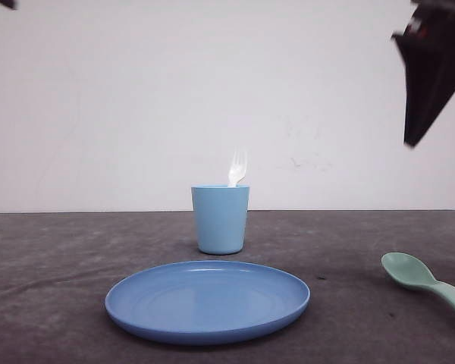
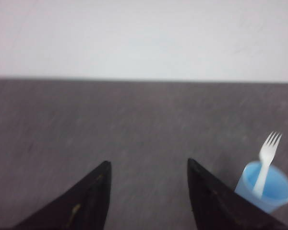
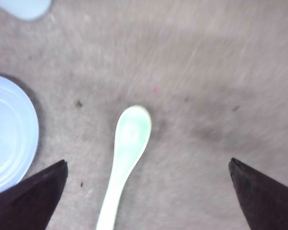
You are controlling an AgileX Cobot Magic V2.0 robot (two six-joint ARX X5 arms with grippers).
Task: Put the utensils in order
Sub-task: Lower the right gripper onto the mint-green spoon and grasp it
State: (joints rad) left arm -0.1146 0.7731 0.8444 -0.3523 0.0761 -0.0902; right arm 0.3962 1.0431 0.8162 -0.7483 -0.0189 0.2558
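A small white fork (image 1: 237, 168) stands tines up inside the light blue cup (image 1: 221, 220); the left wrist view also has the fork (image 2: 267, 153) in the cup (image 2: 266, 188). A mint-green spoon (image 1: 421, 277) lies flat on the table at the right, bowl towards the plate. In the right wrist view the spoon (image 3: 129, 139) lies below and between the wide-spread tips of my right gripper (image 3: 148, 162), which is open and well above it. My left gripper (image 2: 149, 162) is open over bare table, with the cup off to one side.
A round blue plate (image 1: 207, 299) sits in front of the cup, and its rim (image 3: 9, 139) lies close beside the spoon. The dark grey tabletop (image 1: 61, 258) runs back to a white wall. My right arm's dark fingers (image 1: 432, 68) hang high at the right.
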